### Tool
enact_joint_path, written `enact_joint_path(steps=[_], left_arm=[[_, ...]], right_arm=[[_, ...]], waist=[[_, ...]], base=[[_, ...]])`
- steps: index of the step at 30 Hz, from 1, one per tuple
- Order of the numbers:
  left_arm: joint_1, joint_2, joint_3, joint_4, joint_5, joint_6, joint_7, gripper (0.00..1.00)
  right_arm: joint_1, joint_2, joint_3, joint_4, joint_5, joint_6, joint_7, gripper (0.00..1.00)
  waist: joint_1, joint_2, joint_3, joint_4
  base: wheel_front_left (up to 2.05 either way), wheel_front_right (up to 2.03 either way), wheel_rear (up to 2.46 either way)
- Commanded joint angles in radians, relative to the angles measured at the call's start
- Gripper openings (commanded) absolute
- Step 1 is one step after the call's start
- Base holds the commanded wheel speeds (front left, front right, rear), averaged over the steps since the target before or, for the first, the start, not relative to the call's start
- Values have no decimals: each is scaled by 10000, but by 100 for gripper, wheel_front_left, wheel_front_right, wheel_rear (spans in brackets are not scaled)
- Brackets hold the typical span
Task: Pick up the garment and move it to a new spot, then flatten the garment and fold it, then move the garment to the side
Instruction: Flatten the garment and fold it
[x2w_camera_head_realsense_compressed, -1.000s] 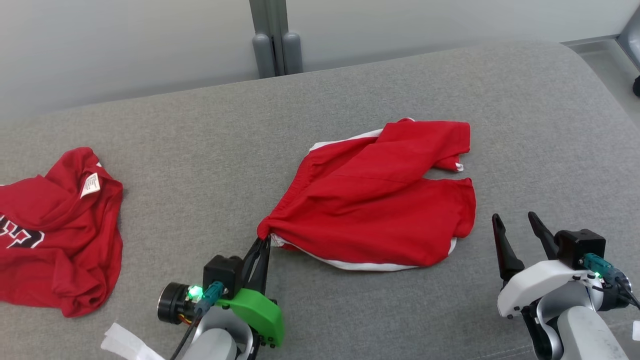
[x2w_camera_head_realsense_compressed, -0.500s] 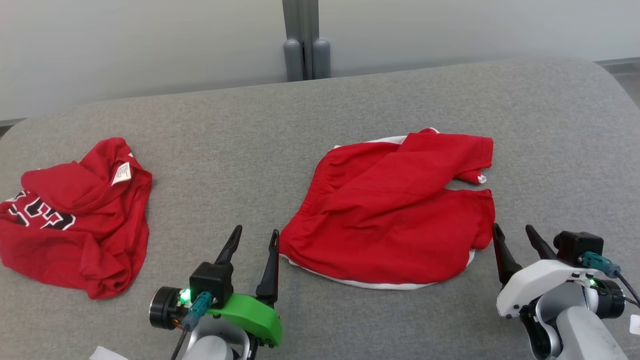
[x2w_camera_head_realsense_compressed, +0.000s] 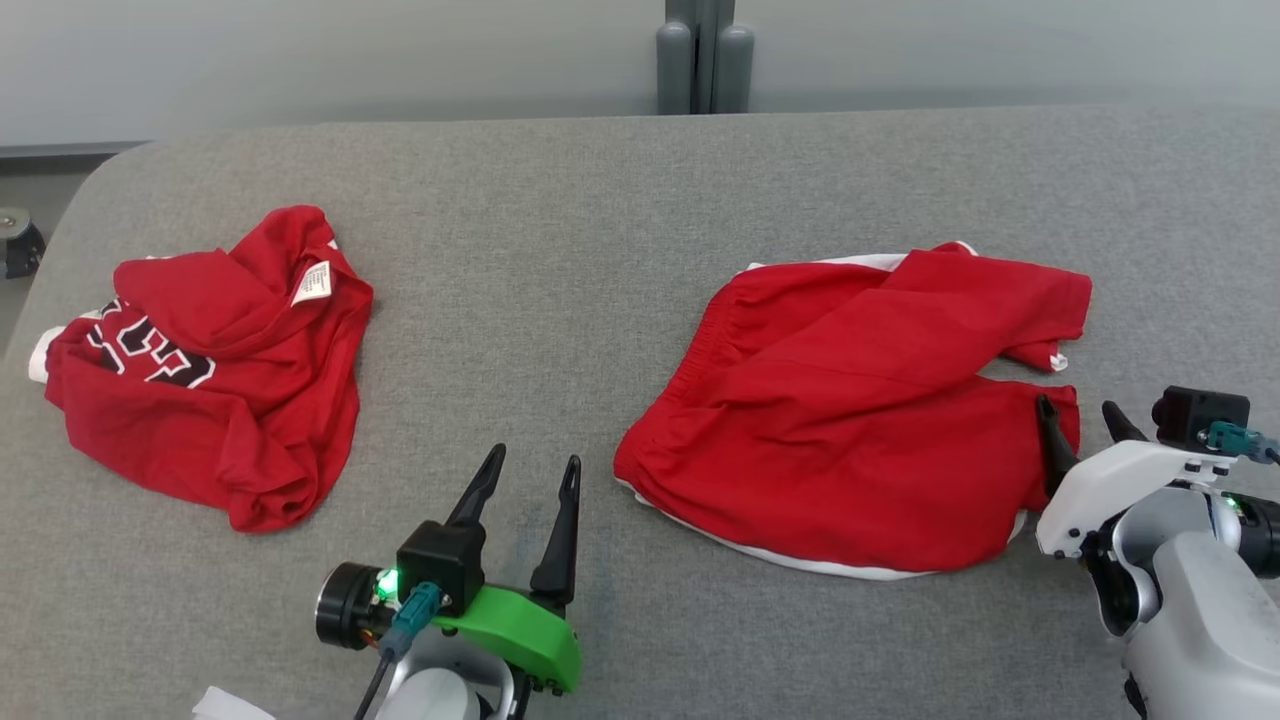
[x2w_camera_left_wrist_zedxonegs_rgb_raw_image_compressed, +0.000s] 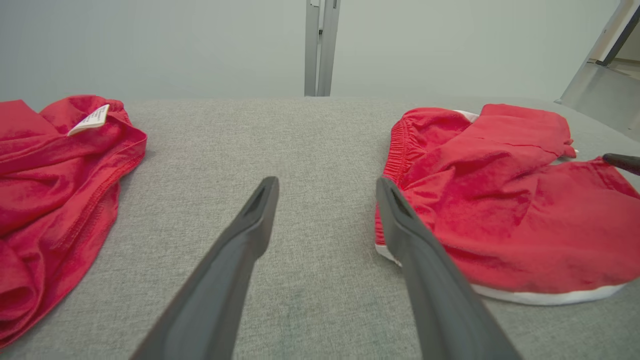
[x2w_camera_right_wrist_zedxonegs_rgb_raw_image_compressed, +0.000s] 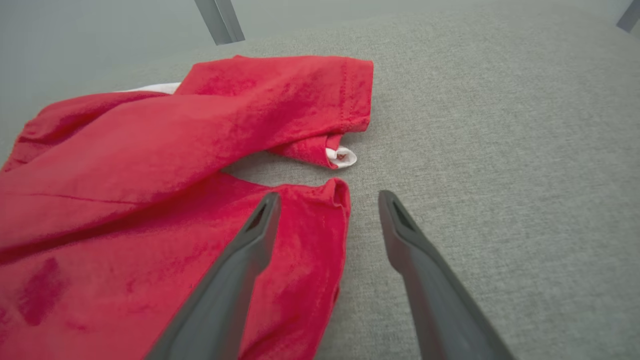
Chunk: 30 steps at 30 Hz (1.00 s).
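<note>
The garment, red shorts (x2w_camera_head_realsense_compressed: 860, 400) with white trim, lies crumpled on the grey padded surface (x2w_camera_head_realsense_compressed: 560, 250), one leg folded over the other. My left gripper (x2w_camera_head_realsense_compressed: 535, 456) stands open just left of the waistband corner, apart from the cloth. In the left wrist view the left gripper (x2w_camera_left_wrist_zedxonegs_rgb_raw_image_compressed: 325, 182) holds nothing, and the shorts (x2w_camera_left_wrist_zedxonegs_rgb_raw_image_compressed: 500, 200) lie beside its right finger. My right gripper (x2w_camera_head_realsense_compressed: 1077, 405) is open at the right leg hem. In the right wrist view the right gripper (x2w_camera_right_wrist_zedxonegs_rgb_raw_image_compressed: 327, 195) straddles the hem edge of the shorts (x2w_camera_right_wrist_zedxonegs_rgb_raw_image_compressed: 150, 175), its left finger over the cloth.
A crumpled red T-shirt (x2w_camera_head_realsense_compressed: 210, 380) with dark lettering and a white label lies at the left, also in the left wrist view (x2w_camera_left_wrist_zedxonegs_rgb_raw_image_compressed: 45, 175). A grey post (x2w_camera_head_realsense_compressed: 705, 55) stands behind the surface's far edge. A white scrap (x2w_camera_head_realsense_compressed: 230, 705) shows at the lower left.
My left gripper has opened and let go of the shorts' waistband corner, which now rests on the surface. The head camera has turned, shifting the whole picture. The right gripper stays open.
</note>
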Motion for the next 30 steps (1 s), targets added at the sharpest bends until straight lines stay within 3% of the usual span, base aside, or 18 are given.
enact_joint_path(steps=[1,3,4,5,6,15,22,28,29,30], left_arm=[[-157,27,-31,-19,-42,46,-3,100],[-190,26,-73,-20,-57,78,-3,100],[-206,26,-87,-27,-57,83,-3,100],[-219,26,-101,-36,-81,97,-3,100],[-224,25,-110,-41,-101,110,-3,100],[-315,24,-224,38,-272,195,-3,100],[-412,29,-414,40,-450,229,-3,100],[-466,28,-486,5,-544,276,-3,100],[-460,28,-488,0,-551,289,-3,100],[-457,28,-484,-5,-546,294,-3,100]], right_arm=[[-221,-5,-19,231,84,1,58,100],[-429,-71,-10,574,174,1,123,100],[-511,-92,25,690,202,1,122,92],[-609,-113,77,824,254,1,73,38],[-682,-126,125,922,273,1,49,0],[-1482,-584,1106,1073,233,-1,-493,0],[-2291,-1334,2221,968,135,1,-92,0],[-2906,-1740,2897,1578,190,1,506,0],[-2995,-1768,2991,1661,174,1,509,36],[-3103,-1793,3059,1791,190,-1,488,100]], waist=[[0,0,212,204],[0,0,259,236],[0,0,278,245],[0,0,298,254],[0,0,313,256],[0,0,322,193],[0,0,359,420],[0,0,397,767],[0,0,397,793],[0,0,396,819]], base=[[0,0,0],[0,0,0],[0,0,0],[0,0,0],[0,0,0],[0,0,0],[0,0,0],[0,0,0],[0,0,0],[0,0,0]])
